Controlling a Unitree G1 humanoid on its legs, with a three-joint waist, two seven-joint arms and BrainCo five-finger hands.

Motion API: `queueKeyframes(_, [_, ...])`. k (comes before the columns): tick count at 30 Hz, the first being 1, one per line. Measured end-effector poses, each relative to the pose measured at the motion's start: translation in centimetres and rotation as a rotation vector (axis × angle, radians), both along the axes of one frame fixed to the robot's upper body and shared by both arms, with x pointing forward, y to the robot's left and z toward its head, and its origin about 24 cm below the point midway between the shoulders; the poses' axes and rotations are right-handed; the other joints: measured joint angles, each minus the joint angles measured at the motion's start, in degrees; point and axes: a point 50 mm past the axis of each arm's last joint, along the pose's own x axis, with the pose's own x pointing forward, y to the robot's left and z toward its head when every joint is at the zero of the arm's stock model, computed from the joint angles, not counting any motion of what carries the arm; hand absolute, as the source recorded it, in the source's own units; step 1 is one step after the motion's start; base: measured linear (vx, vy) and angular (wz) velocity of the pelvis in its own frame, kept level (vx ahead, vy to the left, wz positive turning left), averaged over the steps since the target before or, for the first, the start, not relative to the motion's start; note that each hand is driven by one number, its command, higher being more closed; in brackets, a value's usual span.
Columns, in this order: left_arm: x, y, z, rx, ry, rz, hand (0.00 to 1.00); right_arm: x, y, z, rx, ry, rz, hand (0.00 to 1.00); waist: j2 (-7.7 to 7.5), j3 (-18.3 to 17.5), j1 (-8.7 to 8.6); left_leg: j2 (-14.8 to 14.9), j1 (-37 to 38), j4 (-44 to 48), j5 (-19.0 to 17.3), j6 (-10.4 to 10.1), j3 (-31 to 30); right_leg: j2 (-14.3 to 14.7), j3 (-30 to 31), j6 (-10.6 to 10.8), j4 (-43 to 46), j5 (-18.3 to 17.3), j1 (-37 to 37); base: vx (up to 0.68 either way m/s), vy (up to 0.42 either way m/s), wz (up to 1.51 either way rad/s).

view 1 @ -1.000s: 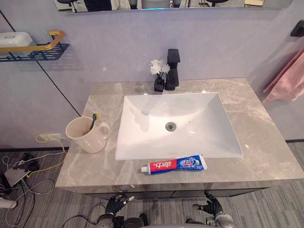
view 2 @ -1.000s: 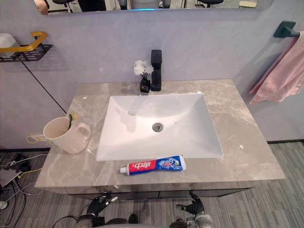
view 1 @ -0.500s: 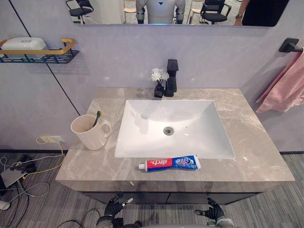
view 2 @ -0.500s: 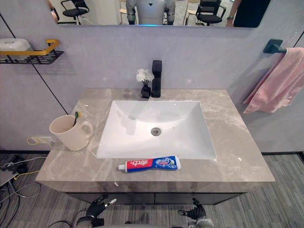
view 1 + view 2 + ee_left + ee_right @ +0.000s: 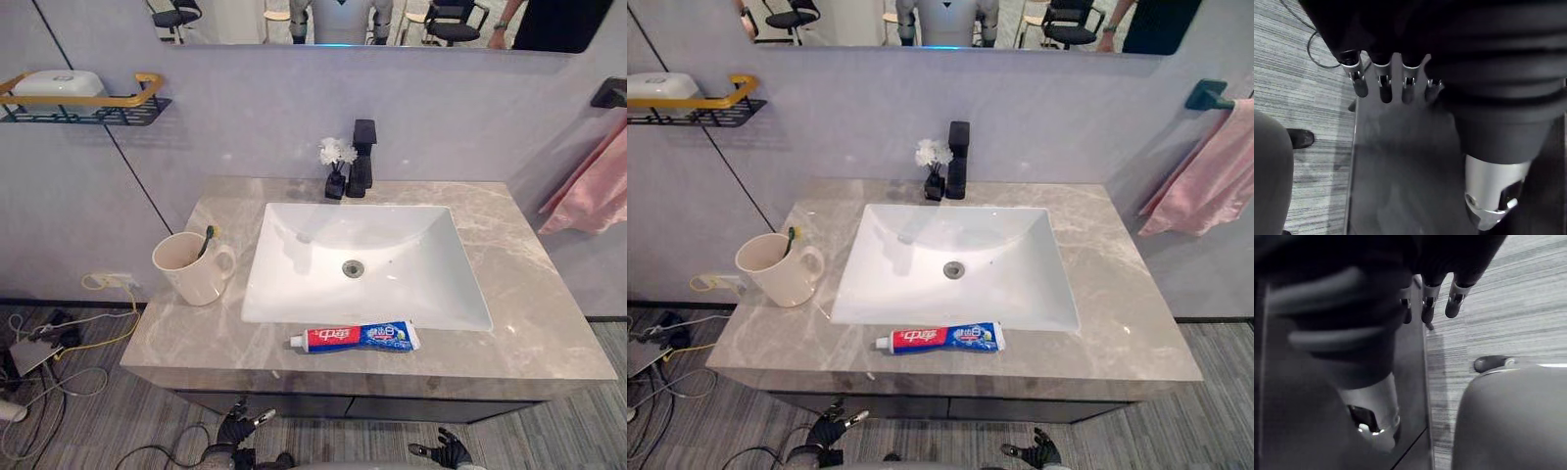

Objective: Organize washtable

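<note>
one cream mug holds a toothbrush beside the sink.

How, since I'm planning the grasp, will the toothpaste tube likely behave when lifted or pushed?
The tube looks plump, so it is probably soft and would dent under a firm squeeze. Its wide, flat end lies on the counter, so a push should make it slide rather than roll. Its glossy skin may be somewhat slippery.

pale grey wall, mirror, grey striped floor
</note>
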Motion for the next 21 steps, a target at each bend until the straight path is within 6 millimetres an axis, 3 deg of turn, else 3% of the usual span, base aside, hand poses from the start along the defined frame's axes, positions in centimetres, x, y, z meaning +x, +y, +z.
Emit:
queueKeyframes(5, [0.0,0.7,0.0,0.014,0.009,0.04,0.0,0.3,-0.2,0.1,-0.001,-0.013,-0.022,0.0,-0.03,0.06,0.07,-0.12,-0.28,-0.22,0.34,0.02,-1.26,-0.06,-1.96,0.05,-0.09,-0.03,0.44,0.0,-0.019,0.17])
queueKeyframes(8, [-0.8,2.2,-0.1,0.037,0.027,0.123,0.0,0.4,-1.0,0.3,-0.014,-0.024,-0.062,0.0,0.21,0.27,0.16,-0.58,-0.29,-0.22,0.64,0.01,-3.21,-0.42,-4.04,0.45,-0.23,-0.34,1.59,-0.01,-0.026,0.32])
queueKeyframes(13, [-3.4,7.7,0.8,0.164,0.066,0.242,0.0,1.5,-2.7,0.9,-0.055,-0.056,-0.067,0.0,0.8,0.81,0.47,-0.75,-0.63,-0.29,0.75,-0.07,-4.18,-0.52,-5.26,0.45,-0.33,-0.46,1.93,-0.03,-0.014,0.13])
queueKeyframes(17, [-3.5,13.1,3.5,0.292,-0.019,0.394,0.0,1.5,-3.5,1.1,-0.071,-0.06,-0.063,0.0,0.85,0.85,0.95,-0.83,-1.35,-0.33,0.99,-0.29,-5.66,-0.5,-6.95,0.25,-0.26,-0.82,2.01,-0.02,-0.024,0.19])
queueKeyframes(19, [-2.3,14.6,5.2,0.344,-0.111,0.428,0.0,1.0,-3.5,1.0,-0.067,-0.051,-0.061,0.0,0.92,0.84,1.85,-0.85,-1.53,-0.31,1.0,-0.29,-6.02,-0.49,-7.35,0.16,-0.3,-0.89,2.05,-0.01,-0.025,0.13])
queueKeyframes(21, [-0.1,15.9,8.6,0.425,-0.296,0.434,0.0,0.7,-3.4,1.0,-0.067,-0.044,-0.057,0.0,0.89,0.84,2.24,-0.98,-2.11,-0.32,1.34,-0.06,-6.9,-0.49,-8.29,0.12,-0.46,-0.95,2.07,0.0,-0.024,0.19])
